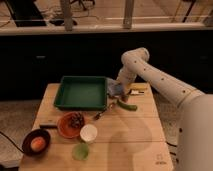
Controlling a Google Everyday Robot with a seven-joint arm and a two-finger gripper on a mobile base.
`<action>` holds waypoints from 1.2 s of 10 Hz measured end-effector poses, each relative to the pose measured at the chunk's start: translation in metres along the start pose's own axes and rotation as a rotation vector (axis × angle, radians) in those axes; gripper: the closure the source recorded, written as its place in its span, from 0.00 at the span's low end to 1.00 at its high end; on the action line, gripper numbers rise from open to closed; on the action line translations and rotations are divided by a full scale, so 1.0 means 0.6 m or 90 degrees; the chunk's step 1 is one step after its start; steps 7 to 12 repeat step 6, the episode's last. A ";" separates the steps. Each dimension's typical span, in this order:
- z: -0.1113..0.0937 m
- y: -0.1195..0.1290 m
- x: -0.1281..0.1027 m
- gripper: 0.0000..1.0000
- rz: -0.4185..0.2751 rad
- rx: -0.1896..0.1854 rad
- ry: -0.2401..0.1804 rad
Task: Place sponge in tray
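A white robot arm reaches from the right over a wooden tabletop [125,140]. Its claw [114,90] hangs low, just beside the right rim of the green tray [81,93], and appears to be pinching the blue-grey sponge [116,89] between its fingers. The sponge sits at the claw tip, not yet over the tray floor.

To the claw's left lies the tray, with nothing visible inside. Just below and right of the claw rests a small green object [128,106]. Further below and to the left are an orange plate [69,125], a white cup [88,133], a pale green blob [80,151] and a dark bowl [36,142] holding something orange.

To finish well, the claw likely needs to carry the sponge leftward over the raised rim without clipping it, lower toward the middle of the tray, and only then let go.

No brands, labels or writing can be read anywhere.
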 end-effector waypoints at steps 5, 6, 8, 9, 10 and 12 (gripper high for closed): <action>0.001 -0.036 -0.016 0.98 -0.018 0.026 -0.001; -0.001 -0.042 -0.021 0.98 -0.021 0.029 -0.002; -0.001 -0.042 -0.021 0.98 -0.021 0.029 -0.002; -0.001 -0.042 -0.021 0.98 -0.021 0.029 -0.002; -0.001 -0.042 -0.021 0.98 -0.021 0.029 -0.002; -0.001 -0.042 -0.021 0.98 -0.021 0.029 -0.002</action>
